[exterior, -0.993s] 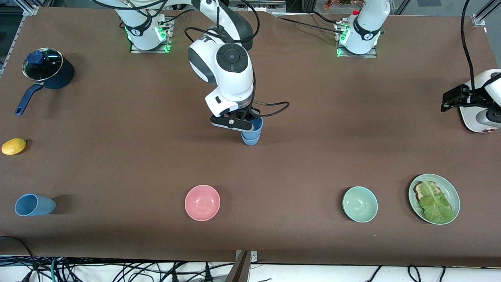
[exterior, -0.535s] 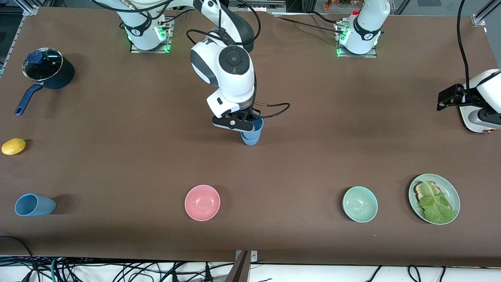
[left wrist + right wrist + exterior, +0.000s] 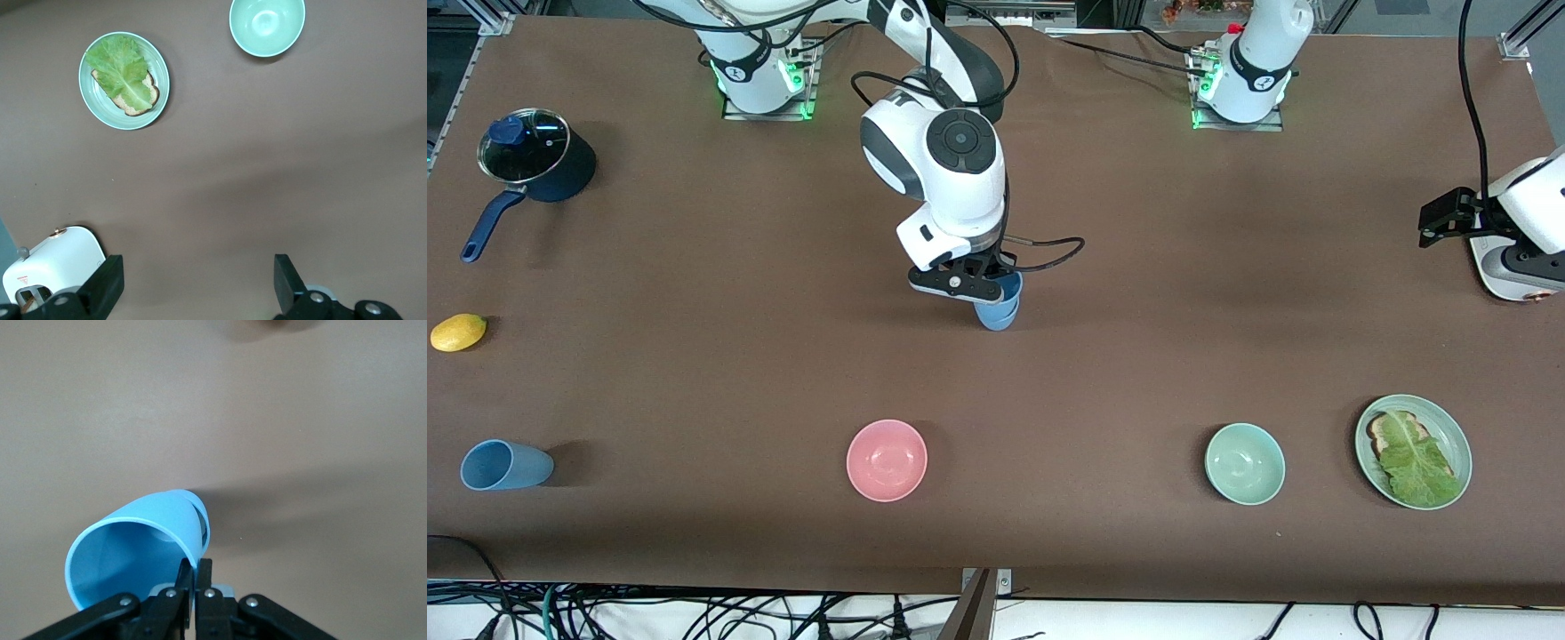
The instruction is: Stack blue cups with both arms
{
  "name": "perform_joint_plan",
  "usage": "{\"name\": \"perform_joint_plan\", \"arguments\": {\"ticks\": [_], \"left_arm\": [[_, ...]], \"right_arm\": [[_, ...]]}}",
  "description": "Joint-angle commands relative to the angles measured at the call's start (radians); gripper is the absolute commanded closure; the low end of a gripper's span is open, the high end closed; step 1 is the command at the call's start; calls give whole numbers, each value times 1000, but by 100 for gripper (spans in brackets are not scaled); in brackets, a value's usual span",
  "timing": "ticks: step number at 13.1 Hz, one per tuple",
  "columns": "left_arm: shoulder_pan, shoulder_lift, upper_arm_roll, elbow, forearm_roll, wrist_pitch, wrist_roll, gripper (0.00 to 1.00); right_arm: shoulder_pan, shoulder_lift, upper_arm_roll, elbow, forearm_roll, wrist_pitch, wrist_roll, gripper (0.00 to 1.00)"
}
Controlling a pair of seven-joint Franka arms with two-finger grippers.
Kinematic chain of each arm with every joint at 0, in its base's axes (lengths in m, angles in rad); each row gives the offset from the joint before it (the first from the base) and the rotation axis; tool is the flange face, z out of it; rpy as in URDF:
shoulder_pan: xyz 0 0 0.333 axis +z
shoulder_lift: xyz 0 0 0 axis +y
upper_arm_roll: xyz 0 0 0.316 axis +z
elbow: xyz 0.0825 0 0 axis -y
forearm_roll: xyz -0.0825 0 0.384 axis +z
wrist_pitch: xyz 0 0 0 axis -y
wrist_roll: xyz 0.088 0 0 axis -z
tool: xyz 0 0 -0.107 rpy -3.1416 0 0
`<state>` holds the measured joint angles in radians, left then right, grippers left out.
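Blue cups stand nested at the table's middle: the upper cup [image 3: 1007,290] sits partway inside the lower cup [image 3: 996,316], and the right gripper [image 3: 971,286] is clamped on the upper cup's rim, one finger inside the wall and one outside, as the right wrist view shows [image 3: 133,553]. A third blue cup [image 3: 505,465] stands upright at the right arm's end of the table, nearer the front camera than the lemon [image 3: 458,332]. The left gripper [image 3: 193,287] hangs with its jaws wide apart and empty near the toaster [image 3: 50,263]; that arm waits. Risk: the upper cup appears tilted, so releasing it unseated, or lifting off at an angle, could topple both cups.
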<state>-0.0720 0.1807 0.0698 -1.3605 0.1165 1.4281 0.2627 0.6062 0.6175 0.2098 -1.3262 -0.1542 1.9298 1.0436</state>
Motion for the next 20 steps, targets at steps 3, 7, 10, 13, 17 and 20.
{"name": "perform_joint_plan", "arguments": {"ticks": [3, 7, 10, 13, 17, 20], "left_arm": [[-18, -26, 33, -28, -29, -6, 27, 1], [-12, -27, 33, -34, -41, -6, 29, 1], [-2, -53, 27, -75, -43, 11, 27, 1], [44, -99, -28, -142, -43, 49, 21, 1], [46, -116, -28, -175, -43, 74, 12, 1], [46, -125, -28, -203, -96, 117, -3, 1]], "right_arm": [[9, -12, -6, -19, -16, 11, 21, 88], [9, -15, -6, -19, -10, 11, 19, 89], [4, -48, -7, -18, -8, -8, -7, 81], [-38, -132, -23, -19, 37, -67, -104, 32], [-153, -264, -23, -37, 85, -202, -311, 3], [-299, -386, -23, -93, 140, -282, -515, 0]]}}
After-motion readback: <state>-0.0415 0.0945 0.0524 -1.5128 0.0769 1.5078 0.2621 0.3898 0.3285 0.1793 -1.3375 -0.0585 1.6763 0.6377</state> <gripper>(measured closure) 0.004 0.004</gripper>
